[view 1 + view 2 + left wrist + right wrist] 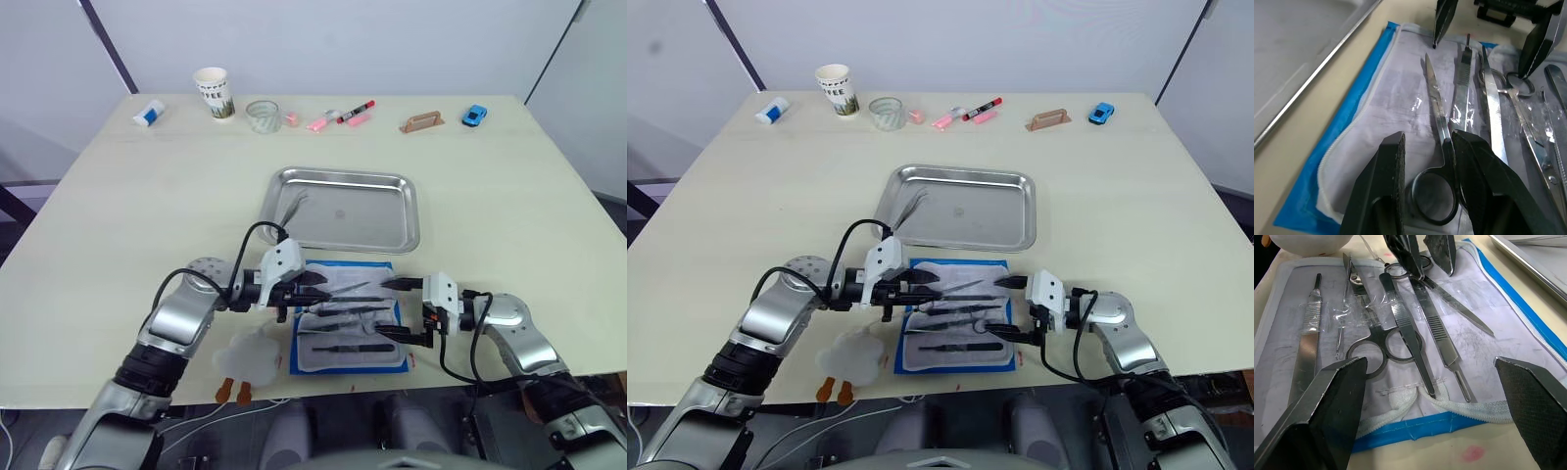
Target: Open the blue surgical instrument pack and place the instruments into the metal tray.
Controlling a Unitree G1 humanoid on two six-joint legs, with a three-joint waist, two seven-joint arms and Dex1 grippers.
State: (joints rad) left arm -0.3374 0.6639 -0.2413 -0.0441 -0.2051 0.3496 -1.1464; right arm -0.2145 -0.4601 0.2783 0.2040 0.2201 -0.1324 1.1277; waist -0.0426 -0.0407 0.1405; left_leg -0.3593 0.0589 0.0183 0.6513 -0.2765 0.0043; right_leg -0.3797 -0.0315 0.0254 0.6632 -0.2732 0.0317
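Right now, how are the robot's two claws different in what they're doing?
The left gripper has its fingers narrowly apart, straddling the scissors near the ring handle; the right gripper is spread wide, around nothing. The left comes from the pack's left end, the right from its right. Both hover over the instruments.

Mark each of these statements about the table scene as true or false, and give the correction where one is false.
1. The blue surgical instrument pack lies open with its pale lining facing up. True.
2. The metal tray already holds most of the instruments. False: the instruments lie on the pack's lining; one thin item sits at the tray's left end, but what it is cannot be told.
3. The left end effector has its fingers open on either side of the scissors. True.
4. The right end effector is shut on a pair of tweezers. False: its fingers stand wide apart and hold nothing.
5. The small blue toy car is inside the tray. False: it stands near the table's far edge.
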